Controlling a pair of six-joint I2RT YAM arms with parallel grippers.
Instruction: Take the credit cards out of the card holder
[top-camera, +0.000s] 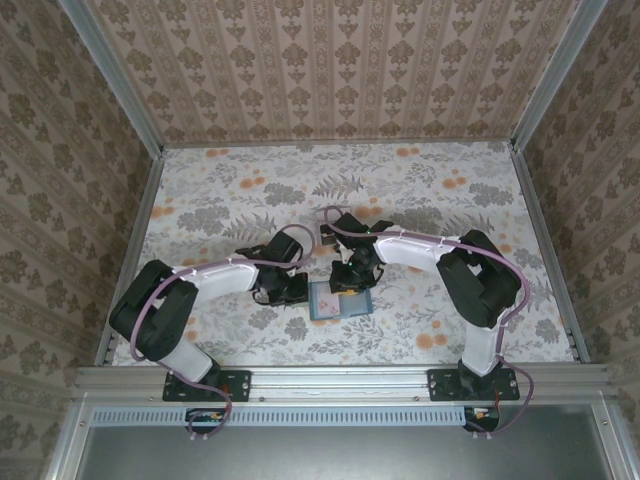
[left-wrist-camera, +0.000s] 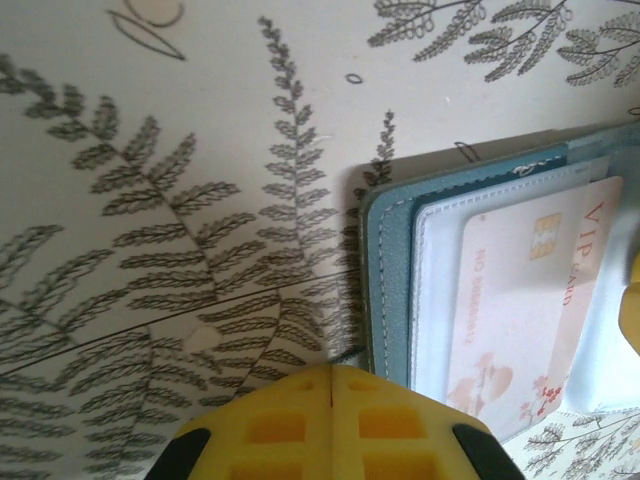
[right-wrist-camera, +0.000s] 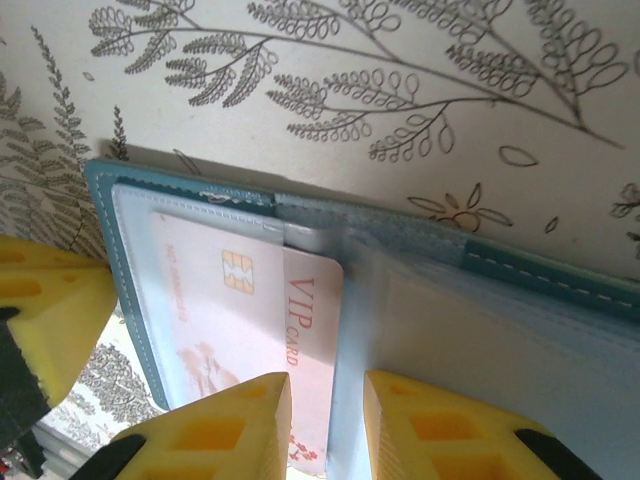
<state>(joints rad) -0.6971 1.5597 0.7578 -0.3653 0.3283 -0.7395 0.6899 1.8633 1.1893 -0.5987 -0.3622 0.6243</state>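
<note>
The teal card holder (top-camera: 343, 304) lies open and flat on the table between both arms. A pale pink credit card (right-wrist-camera: 240, 300) with a gold chip sits in its clear sleeve, one end sticking out toward the fold. My right gripper (right-wrist-camera: 327, 388) hovers over the holder, its yellow fingers a little apart on either side of the card's exposed edge, gripping nothing. My left gripper (left-wrist-camera: 331, 370) is shut, its tip at the holder's teal outer edge (left-wrist-camera: 385, 290). The card (left-wrist-camera: 525, 300) is seen there too. From above, the left gripper (top-camera: 297, 290) and right gripper (top-camera: 352, 283) flank the holder.
A floral cloth (top-camera: 230, 200) covers the table. Patterned walls with metal posts (top-camera: 150, 190) close in the left, right and back sides. An aluminium rail (top-camera: 340, 378) runs along the near edge, carrying both arm bases.
</note>
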